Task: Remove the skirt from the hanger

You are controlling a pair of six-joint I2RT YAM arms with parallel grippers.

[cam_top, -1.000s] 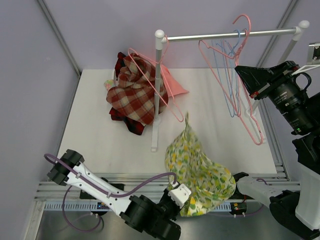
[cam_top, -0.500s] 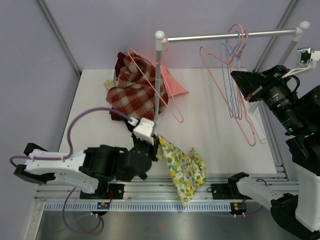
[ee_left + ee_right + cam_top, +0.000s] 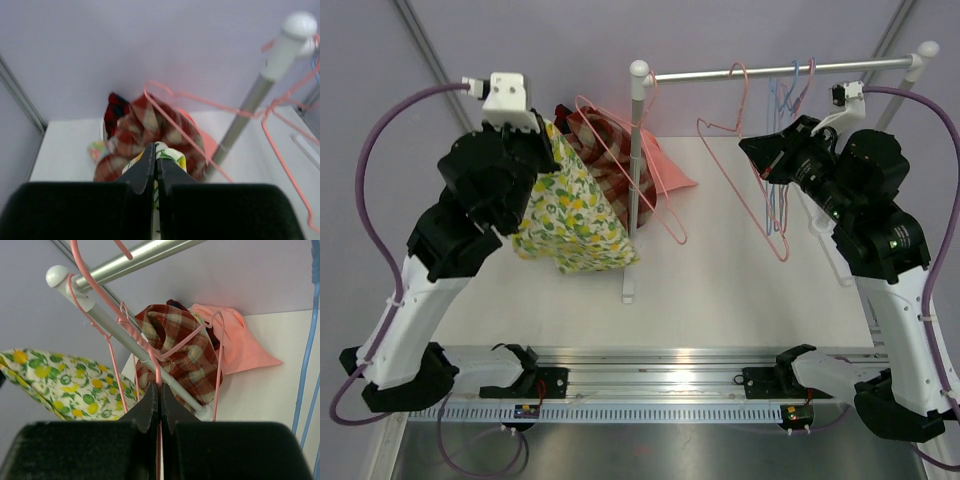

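The overhead view shows both arms raised. The left gripper [image 3: 546,128] is up at about 10 o'clock over the white table [image 3: 720,285], with the lemon-and-leaf print yellow skirt [image 3: 570,205] hanging free beneath it. The skirt's long axis runs from the pinched top edge down toward 5 o'clock, its wide end lowest.

The left wrist camera gives the close-up: the fingers are pressed right together, with a fold of the skirt [image 3: 170,156] nipped between them and the red plaid heap of clothes [image 3: 142,125] beyond.

At 2 o'clock, the right wrist camera shows the right gripper [image 3: 159,388] clamped tight on the thin pink wire hanger [image 3: 157,371], which is bare. I can't tell whether its hook sits on the metal rail [image 3: 770,70]. Blue wire hangers [image 3: 795,82] hang from that rail just beside it.
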